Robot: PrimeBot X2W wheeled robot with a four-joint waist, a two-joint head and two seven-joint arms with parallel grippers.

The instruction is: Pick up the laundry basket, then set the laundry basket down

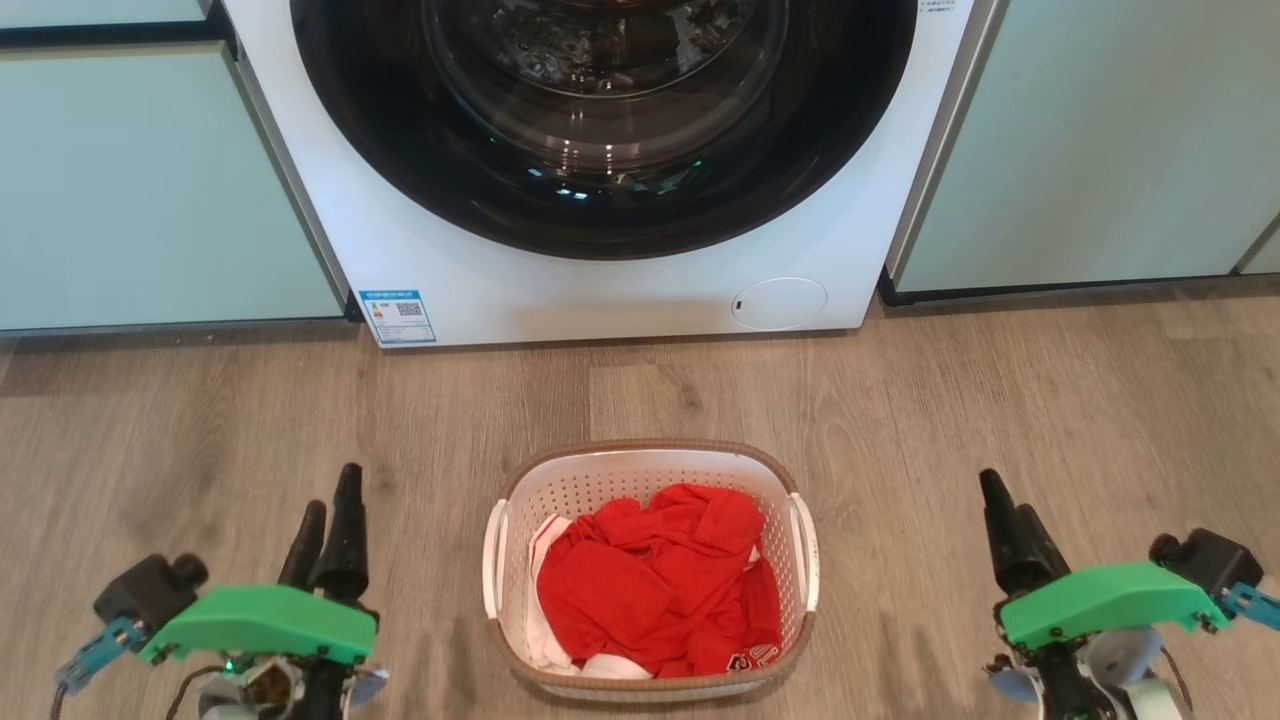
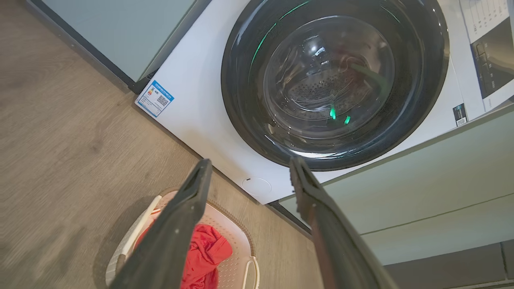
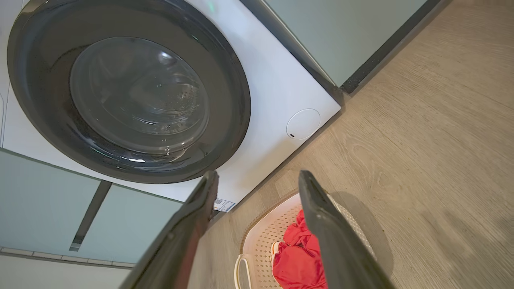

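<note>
My left gripper sits low at my left. In its wrist view the 2 fingers stand wide apart with nothing between them. My right gripper mirrors it at my right, equally spread and empty in its own wrist view. Both point forward, toward the washer.

The laundry basket stands on the floor between them, centred before me and touching neither. It lies inward from each set of fingers: to the right of my left, to the left of my right. Its left handle faces my left gripper and its right handle faces my right, so the line through the 2 handles runs straight across me. The view is foreshortened, so I cannot tell whether the basket is longer that way or front to back. My left fingers look slightly nearer their handle, but both are well apart from it. I judge this is a 2-arm lift, with each gripper moving sideways and inward to meet its handle.

Red clothes lie heaped inside, below the brown rim and off the handles. Bare floor flanks the basket on both sides, which gives room to close in.

Beyond a strip of open boards stands the washing machine, its door shut, with pale cabinets either side. That front is the one edge to mind if the basket swings forward.
</note>
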